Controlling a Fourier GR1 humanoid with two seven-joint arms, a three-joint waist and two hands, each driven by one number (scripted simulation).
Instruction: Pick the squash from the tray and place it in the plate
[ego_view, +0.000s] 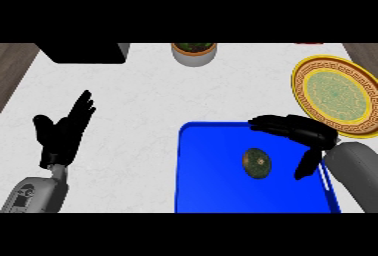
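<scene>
Left hand rests open on the pale marbled counter, fingers straight. The dark, mottled oval squash lies in the glossy blue tray (untouched). Right hand arches beside it, fingers held together, near the gold-rimmed plate.

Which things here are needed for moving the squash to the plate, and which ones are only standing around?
Needed: squash, lying on the blue tray; the plate, gold-rimmed, to the tray's upper right; right hand, open above the tray near the squash.

Not needed: grey pot with greenery; black box; left hand, resting open at left.
</scene>
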